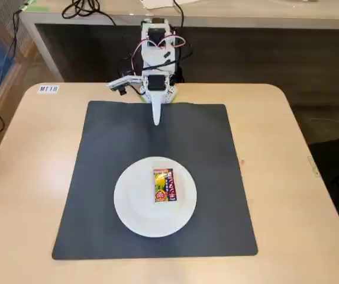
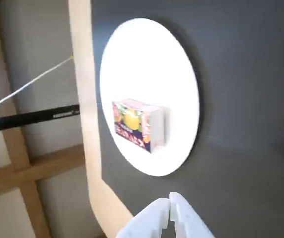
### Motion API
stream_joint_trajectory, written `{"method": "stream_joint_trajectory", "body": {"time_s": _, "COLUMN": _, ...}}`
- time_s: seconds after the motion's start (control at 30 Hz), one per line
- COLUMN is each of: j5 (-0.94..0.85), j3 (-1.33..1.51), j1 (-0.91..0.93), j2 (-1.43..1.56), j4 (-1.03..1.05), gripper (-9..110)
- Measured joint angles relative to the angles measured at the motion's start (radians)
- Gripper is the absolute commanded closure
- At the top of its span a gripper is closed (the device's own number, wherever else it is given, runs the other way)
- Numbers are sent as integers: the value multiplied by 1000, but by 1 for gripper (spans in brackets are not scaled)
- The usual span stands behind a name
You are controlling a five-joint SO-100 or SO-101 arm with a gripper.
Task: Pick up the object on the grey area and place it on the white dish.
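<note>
The small yellow, red and pink packet (image 1: 164, 186) lies flat on the round white dish (image 1: 135, 208), right of the dish's centre. The dish sits on the dark grey mat (image 1: 98, 160), near its front. In the wrist view the packet (image 2: 137, 124) rests on the dish (image 2: 151, 59), with the mat (image 2: 246, 99) around it. My gripper (image 1: 155, 120) is shut and empty at the mat's back edge, folded back near the arm base, well away from the dish. Its closed white fingertips (image 2: 174, 210) show at the bottom of the wrist view.
The light wooden tabletop (image 1: 33, 148) surrounds the mat, with a small label (image 1: 48, 89) at its back left corner. The arm base (image 1: 156, 53) with cables stands at the table's back edge. A shelf or desk runs behind.
</note>
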Motion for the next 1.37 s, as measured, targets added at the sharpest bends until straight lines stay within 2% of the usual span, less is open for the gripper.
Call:
{"method": "stream_joint_trajectory", "body": {"time_s": 0.17, "j5": 0, "j3": 250, "j1": 32, "j2": 249, "j4": 11, "gripper": 102}}
{"method": "stream_joint_trajectory", "body": {"time_s": 0.37, "j5": -25, "j3": 339, "j1": 29, "j2": 281, "j4": 23, "gripper": 102}}
{"method": "stream_joint_trajectory", "body": {"time_s": 1.37, "j5": -31, "j3": 347, "j1": 25, "j2": 281, "j4": 23, "gripper": 100}}
